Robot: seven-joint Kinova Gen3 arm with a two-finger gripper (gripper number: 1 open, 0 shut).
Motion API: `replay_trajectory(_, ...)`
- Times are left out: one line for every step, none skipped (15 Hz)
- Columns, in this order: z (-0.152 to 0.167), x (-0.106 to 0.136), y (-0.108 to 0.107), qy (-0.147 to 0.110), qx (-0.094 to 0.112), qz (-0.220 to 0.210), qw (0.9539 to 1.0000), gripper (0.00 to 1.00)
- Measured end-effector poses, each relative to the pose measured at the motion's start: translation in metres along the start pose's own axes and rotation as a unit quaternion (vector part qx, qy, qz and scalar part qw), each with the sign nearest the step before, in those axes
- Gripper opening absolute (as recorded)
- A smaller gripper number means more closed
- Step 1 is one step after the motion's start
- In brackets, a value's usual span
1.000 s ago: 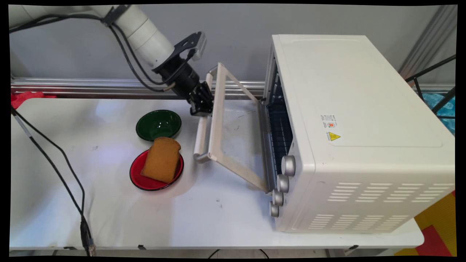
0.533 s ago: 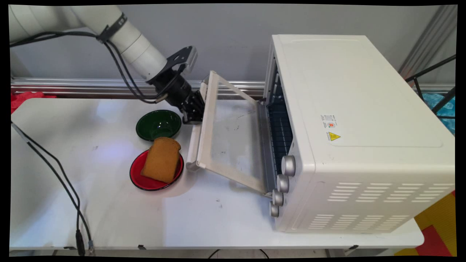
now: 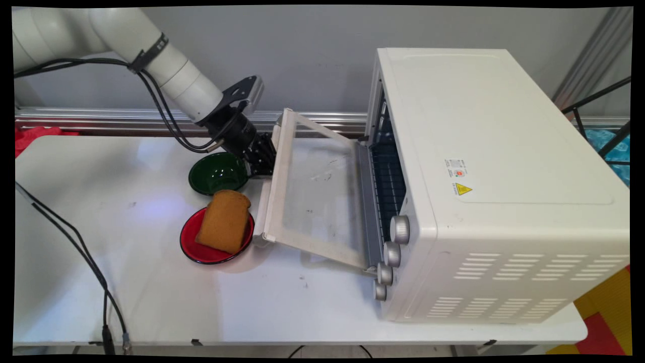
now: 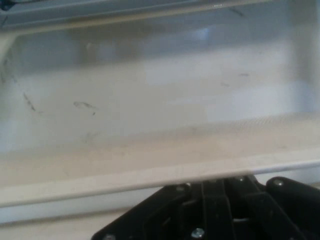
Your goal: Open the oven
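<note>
End effector at the handle edge of the toaster oven door; door hangs nearly flat. Grip state: shut. Left of door on the desk: green bowl, bread on red plate.

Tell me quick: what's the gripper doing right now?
Gripper: at the handle edge of the toaster oven door; it is shut.
</note>
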Motion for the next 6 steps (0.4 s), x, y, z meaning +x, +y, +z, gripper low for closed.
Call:
replay_trajectory(-0.001, -0.002, 0.000, 0.002, 0.000, 0.000, 1.0000, 0.00)
replay_trajectory(-0.002, -0.004, 0.001, 0.006, 0.001, -0.002, 1.0000, 0.00)
replay_trajectory(-0.004, -0.005, 0.002, 0.009, 0.001, -0.004, 1.0000, 0.00)
replay_trajectory(-0.006, -0.006, 0.002, 0.010, 0.001, -0.005, 0.9999, 0.00)
replay_trajectory(-0.009, -0.007, 0.003, 0.013, 0.001, -0.008, 0.9999, 0.00)
replay_trajectory(-0.014, -0.008, 0.005, 0.015, 0.002, -0.011, 0.9998, 0.00)
